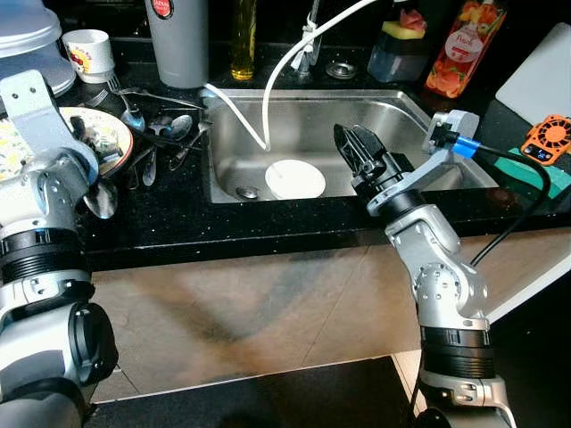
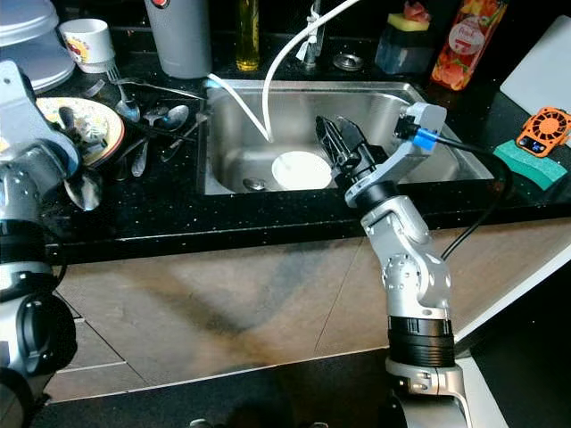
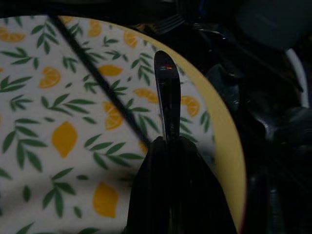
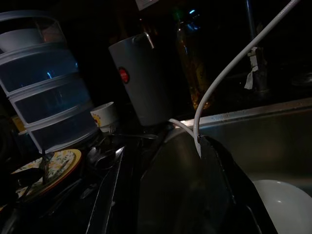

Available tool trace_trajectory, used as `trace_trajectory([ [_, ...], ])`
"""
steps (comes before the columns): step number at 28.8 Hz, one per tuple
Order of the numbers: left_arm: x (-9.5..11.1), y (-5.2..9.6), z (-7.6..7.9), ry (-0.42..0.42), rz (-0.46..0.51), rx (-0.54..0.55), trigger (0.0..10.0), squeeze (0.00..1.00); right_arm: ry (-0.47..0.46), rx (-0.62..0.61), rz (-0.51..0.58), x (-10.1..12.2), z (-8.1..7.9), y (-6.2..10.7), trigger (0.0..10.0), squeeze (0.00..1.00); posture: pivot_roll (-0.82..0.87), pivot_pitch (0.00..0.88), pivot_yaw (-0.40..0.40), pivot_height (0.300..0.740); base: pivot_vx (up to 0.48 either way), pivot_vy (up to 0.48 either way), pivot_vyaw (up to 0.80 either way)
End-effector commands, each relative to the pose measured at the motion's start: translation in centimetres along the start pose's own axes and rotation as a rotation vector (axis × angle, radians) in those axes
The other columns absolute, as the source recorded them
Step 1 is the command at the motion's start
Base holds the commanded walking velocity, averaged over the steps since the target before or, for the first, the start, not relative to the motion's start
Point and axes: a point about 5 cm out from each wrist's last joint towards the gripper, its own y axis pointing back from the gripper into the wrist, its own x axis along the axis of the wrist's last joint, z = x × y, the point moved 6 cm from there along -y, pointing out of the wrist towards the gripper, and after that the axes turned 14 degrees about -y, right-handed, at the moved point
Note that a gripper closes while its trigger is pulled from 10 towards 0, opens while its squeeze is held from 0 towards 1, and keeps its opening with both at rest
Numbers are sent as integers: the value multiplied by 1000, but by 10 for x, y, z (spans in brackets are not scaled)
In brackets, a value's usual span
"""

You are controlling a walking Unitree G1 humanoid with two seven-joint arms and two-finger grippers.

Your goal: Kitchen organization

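My left gripper (image 3: 168,144) is shut on the handle of a metal spoon (image 3: 166,92), held just above a lemon-patterned plate (image 1: 111,134) on the black counter left of the sink. My right gripper (image 1: 355,147) hovers open over the steel sink (image 1: 410,116) with nothing between its fingers. A white dish (image 1: 295,178) lies on the sink's bottom, just left of that gripper and below it. Several spoons and forks (image 1: 165,134) lie loose on the counter between the plate and the sink.
A white hose (image 1: 277,80) curves down into the sink. Behind stand a grey canister (image 1: 178,40), a cup (image 1: 89,53), an oil bottle (image 1: 244,36), stacked containers (image 1: 27,45) and a juice bottle (image 1: 464,45). An orange gadget (image 1: 546,141) lies at right.
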Motion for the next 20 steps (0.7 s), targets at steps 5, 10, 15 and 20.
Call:
trace_trajectory([
  [5,17,4,4,-49,91,4,0,0,1,0,10,2,1,0,10000,0,153,56,-53,740,0,0,0],
  [10,77,26,26,-14,337,-91,10000,0,2,0,10,2,1,0,10000,0,149,48,-53,740,0,0,0],
  [15,131,58,73,215,473,-372,10000,0,4,2,12,2,1,0,10000,0,149,48,-53,740,0,0,0],
  [20,136,60,119,216,486,-501,10000,0,8,-1,19,4,1,-2,10000,0,136,51,-44,740,0,0,0],
])
